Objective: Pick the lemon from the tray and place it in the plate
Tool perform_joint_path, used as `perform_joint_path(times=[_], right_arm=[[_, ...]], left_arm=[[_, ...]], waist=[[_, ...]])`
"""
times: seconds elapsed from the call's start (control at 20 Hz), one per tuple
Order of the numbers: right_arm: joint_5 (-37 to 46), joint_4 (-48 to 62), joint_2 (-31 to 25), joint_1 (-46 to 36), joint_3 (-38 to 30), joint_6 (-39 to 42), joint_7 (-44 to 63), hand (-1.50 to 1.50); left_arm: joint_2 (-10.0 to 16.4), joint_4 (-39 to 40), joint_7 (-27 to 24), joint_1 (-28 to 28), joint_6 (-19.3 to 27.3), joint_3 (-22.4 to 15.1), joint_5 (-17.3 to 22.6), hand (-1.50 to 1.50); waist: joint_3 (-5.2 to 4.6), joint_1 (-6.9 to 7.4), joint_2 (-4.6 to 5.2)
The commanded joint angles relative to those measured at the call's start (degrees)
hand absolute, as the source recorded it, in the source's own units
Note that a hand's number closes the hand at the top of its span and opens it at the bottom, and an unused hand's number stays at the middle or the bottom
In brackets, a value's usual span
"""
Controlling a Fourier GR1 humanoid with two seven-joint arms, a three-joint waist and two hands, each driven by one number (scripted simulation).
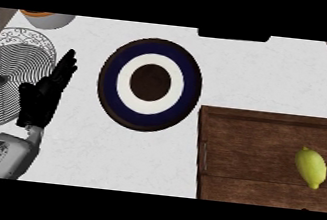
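Lemon [310,167] untouched in the tray [255,152] at the table's [274,73] right edge, plate [149,83] waiting, left hand [40,100] resting open.

Lemon [310,167] lies in tray [265,158], right side. Plate [150,84] sits left of tray. Left hand [43,94] left of plate.

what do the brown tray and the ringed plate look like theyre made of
The rectangular dark brown tray looks like wood with a matte stain: streaky grain runs along its floor and raised walls. The round plate with navy, white and brown rings looks like glazed ceramic, judging by its smooth, even colour bands; no shine shows, so plastic stays possible.
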Motion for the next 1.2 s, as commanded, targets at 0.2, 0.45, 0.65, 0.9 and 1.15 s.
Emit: perform_joint_path(times=[0.2, 0.45, 0.65, 0.9, 1.15], right_arm=[[3.37, -9.07, -11.24, 13.24, -2.44, 5.93, 17.07, -1.5], [4.68, -9.13, -14.57, 11.26, -3.93, 9.35, 26.1, -1.5], [7.77, -5.12, -13.87, 2.19, -3.12, 10.32, 31.56, -1.5], [11.83, -2.65, -11.43, -0.78, -2.21, 13.58, 33.02, -1.5], [15.73, 3.01, -13.99, -7.45, -0.93, 16.86, 38.88, -1.5]], left_arm=[[-1.84, -0.36, 0.42, 0.13, -0.85, -0.47, -1.07, 0.0], [-1.57, 2.38, 1.97, -4.9, -2.21, 2.87, -1.19, 0.0], [-4.31, 1.98, -2.05, 0.56, -2.62, 1.25, -4.19, 0.0], [-5.04, 2.25, 0.44, -1.58, -3.49, 3.37, -6.29, 0.0], [-5.89, 2.35, -1.72, -0.4, -5.36, 4.33, -6.19, 0.0]], waist=[[0.03, 0.76, 0.02], [0.06, 0.87, 0.12], [0.08, 1.4, 0.12], [0.1, 1.22, 0.06], [0.09, 1.44, 0.12]])
